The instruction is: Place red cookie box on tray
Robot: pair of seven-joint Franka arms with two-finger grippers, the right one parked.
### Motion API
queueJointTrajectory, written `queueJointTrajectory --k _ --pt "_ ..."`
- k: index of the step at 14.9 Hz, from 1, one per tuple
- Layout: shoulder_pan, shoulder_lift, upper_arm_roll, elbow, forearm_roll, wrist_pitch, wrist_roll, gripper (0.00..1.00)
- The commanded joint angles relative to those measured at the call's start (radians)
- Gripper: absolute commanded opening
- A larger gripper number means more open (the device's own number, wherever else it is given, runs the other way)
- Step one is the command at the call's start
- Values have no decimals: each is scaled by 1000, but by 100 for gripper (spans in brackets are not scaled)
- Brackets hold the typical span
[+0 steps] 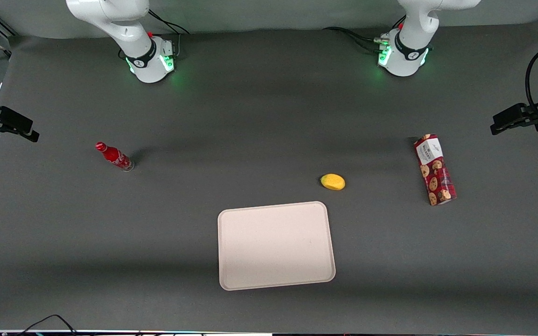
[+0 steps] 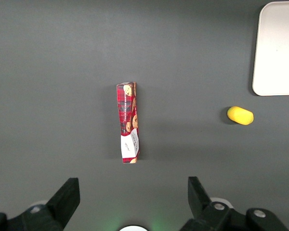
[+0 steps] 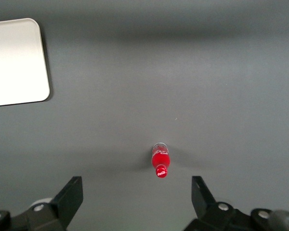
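Red cookie box (image 1: 434,169) lay flat on the surface, well apart from the tray (image 1: 276,245).
My gripper (image 2: 133,195) hung above it, jaws spread, cut off by the frame's edge.

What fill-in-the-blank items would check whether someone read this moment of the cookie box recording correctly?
1. The red cookie box lies on the table, not yet on the ____.
2. The tray holds ____ objects.
3. The gripper hangs above the table near the box's white label end, its fingers ____.
4. The small yellow object lies between the tray and the ____.

Missing words: tray; no; open; red cookie box
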Motion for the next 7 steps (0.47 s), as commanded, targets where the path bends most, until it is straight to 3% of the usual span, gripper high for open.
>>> queueJointTrajectory --k 1,7 --pt "-7 4 8 12 13 -9 10 100" --pt "-7 10 7 6 47 -4 13 100"
